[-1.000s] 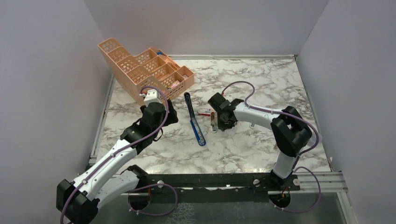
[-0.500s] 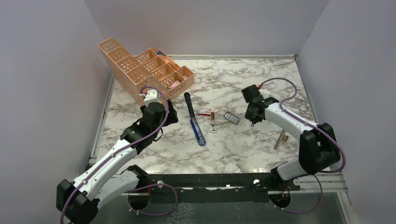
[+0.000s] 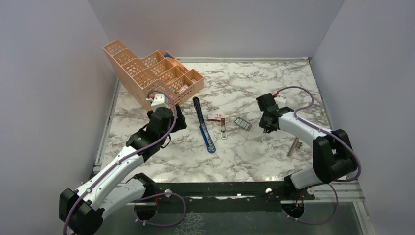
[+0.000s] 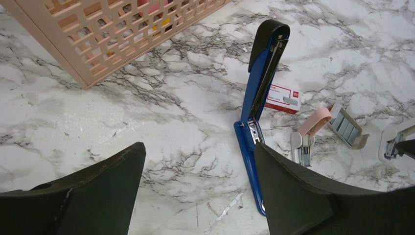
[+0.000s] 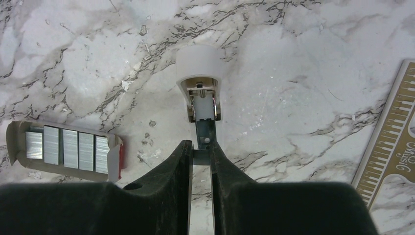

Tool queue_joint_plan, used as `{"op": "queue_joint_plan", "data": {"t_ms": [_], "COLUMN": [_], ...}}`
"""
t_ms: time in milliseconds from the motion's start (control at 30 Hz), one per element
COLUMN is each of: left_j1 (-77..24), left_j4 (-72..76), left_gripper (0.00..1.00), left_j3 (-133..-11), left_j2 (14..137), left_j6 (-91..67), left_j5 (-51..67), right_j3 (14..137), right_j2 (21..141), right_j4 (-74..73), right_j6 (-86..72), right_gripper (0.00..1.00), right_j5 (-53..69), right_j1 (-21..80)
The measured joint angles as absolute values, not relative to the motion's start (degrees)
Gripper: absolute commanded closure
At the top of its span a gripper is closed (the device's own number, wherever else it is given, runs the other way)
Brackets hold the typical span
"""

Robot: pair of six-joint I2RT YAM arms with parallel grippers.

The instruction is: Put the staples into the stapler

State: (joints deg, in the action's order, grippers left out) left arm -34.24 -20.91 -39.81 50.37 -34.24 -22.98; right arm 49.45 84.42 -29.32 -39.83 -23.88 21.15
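The right fingers (image 5: 178,166) are pinched together on a strip of staples at a small open white stapler (image 5: 198,66) lying on the counter (image 5: 303,73). The other staples (image 5: 66,145) sit in their opened tray (image 5: 13,134) just to one side of those fingers. A larger blue stapler (image 4: 258,105) lies swung open near the middle of the counter, its channel exposed. It is apart from the right arm, and the left fingers (image 4: 98,191) are spread wide beside it, holding nothing. The likeliest slip is that the right arm carries off the white gadget instead of the staples. Beyond that, the ribbed strips could split under a hard pinch, and the unheld white stapler could skid when a strip is pushed in.
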Motion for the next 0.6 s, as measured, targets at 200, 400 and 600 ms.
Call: {"op": "queue_joint_plan", "data": {"t_ms": [200, 400, 600], "left_j1": [-34.2, -34.2, -34.2], "left_j4": [-20.9, -20.9, -20.9], "left_gripper": [0.17, 0.17, 0.17], "left_j3": [-39.8, -39.8, -39.8], "left_j2": [50.6, 50.7, 50.9], "left_j6": [-34.2, -34.2, -34.2], "left_j5": [-23.0, -23.0, -23.0], "right_j3": [49.0, 49.0, 48.5], "right_j2": [84.4, 84.4, 84.4], "right_j4": [-27.2, -26.3, -25.2], "right_j6": [-39.1, -38.4, -37.6], "right_gripper": [0.79, 0.78, 0.78], "right_j5": [-25.2, -25.7, -25.7], "right_j1": [20.9, 20.3, 20.1]}}
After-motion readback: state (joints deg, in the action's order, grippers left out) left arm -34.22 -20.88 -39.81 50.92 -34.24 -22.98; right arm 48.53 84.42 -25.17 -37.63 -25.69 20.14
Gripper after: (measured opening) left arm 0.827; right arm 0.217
